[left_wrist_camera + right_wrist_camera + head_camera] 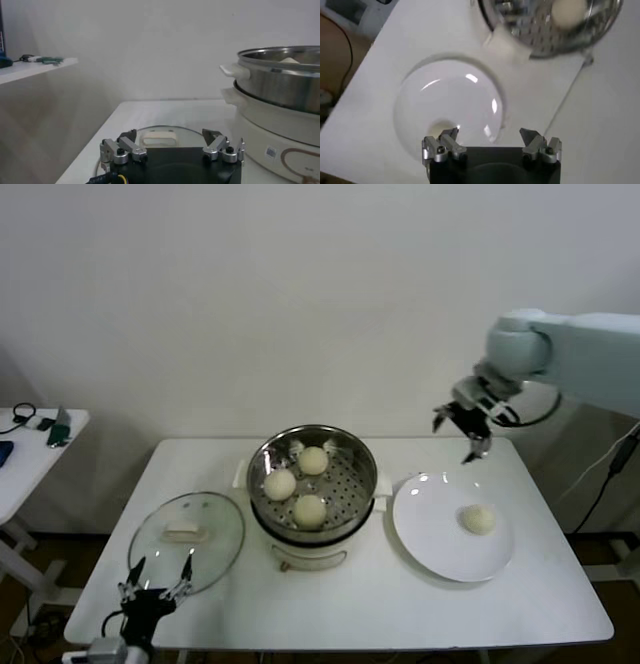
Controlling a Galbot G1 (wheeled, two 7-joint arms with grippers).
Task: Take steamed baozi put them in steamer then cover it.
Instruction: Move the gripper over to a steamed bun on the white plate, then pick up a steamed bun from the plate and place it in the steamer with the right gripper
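Plain pale wall behind; white table point(400, 614) carries everything, a second small side table with odds and ends off to the robot's left. Steamer point(312, 484) sits mid-table, steel basket on its cream pot base, with three steamed baozi point(310, 510) already on the perforated floor, spaced apart, which looks meant to leave a gap for one more. Fourth bun point(478, 519) lies alone on the white plate point(425, 534) just to the right of the steamer, so the loading step reads as three-quarters done. Right pincer point(466, 429) hangs in the air above the far edge of the plate, fingers apart and holding nothing; its wrist view looks straight down on plate and bun point(440, 128), a stance that suits a descent onto that last bun. Cover point(187, 541), clear glass with cream bar handle, rests flat on the table left of the steamer, kept out of the way until the basket is full. Left pincer point(155, 584) waits low at the near-left edge, fingers apart, empty, just short of the cover's rim, handle point(159, 137) right ahead, presumably staged for the covering step
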